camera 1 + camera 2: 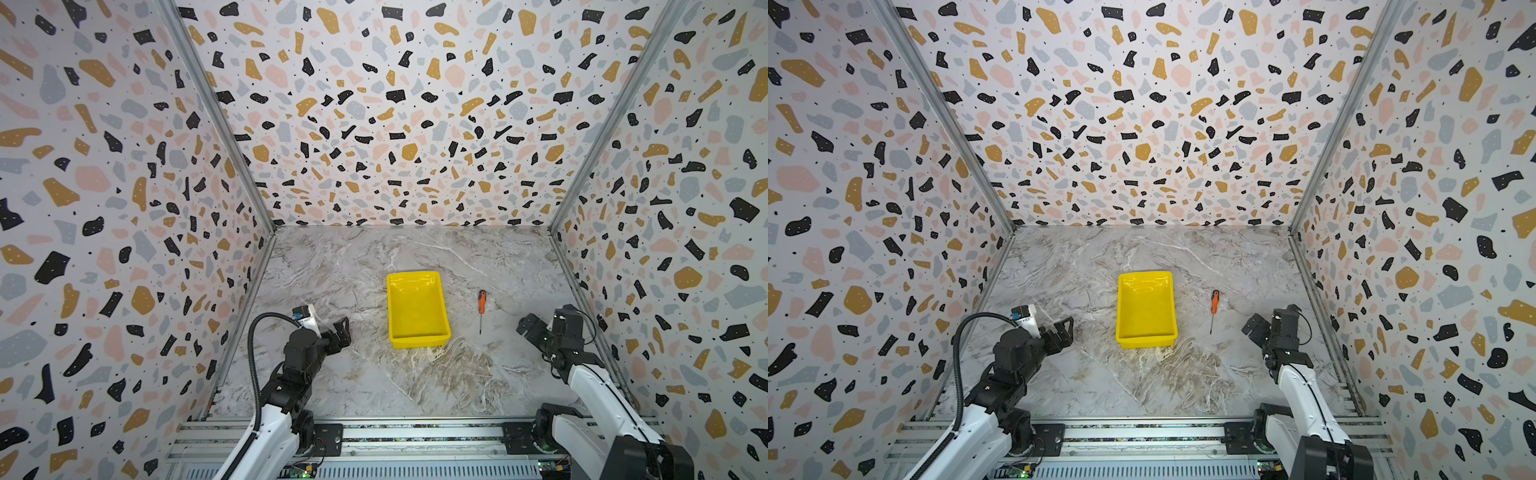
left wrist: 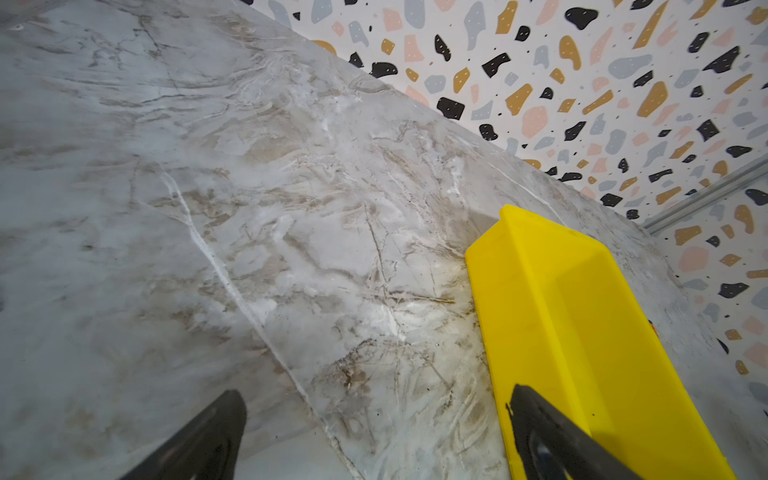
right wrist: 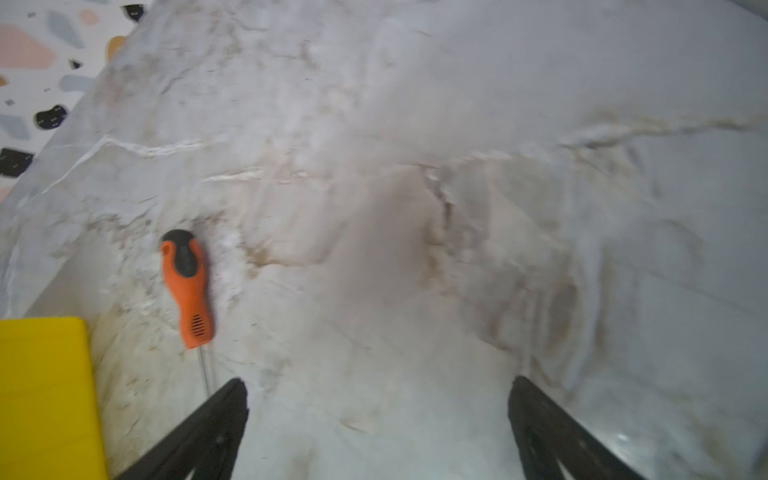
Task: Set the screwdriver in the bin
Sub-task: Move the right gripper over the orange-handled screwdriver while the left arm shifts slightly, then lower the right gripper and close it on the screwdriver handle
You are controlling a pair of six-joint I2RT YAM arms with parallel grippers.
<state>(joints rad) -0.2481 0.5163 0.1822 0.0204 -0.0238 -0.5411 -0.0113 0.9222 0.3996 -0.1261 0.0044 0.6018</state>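
Screwdriver (image 1: 481, 307) lying flat on marble tabletop (image 1: 332, 270), right of yellow bin (image 1: 419, 343), not touching it.
Long axis running front-to-back; black cap pointing at back wall, shaft tip toward robot. Bin floor showing bare. Left gripper (image 2: 376, 397) and right gripper (image 3: 377, 386) hanging spread wide, gripping nothing.

In the right wrist view, the bench (image 3: 415, 124) is smeared with blur. Only a corner of the bin (image 3: 41, 395) shows, cut off by the picture's edge. The screwdriver (image 3: 189, 291) tip hides behind the left claw.
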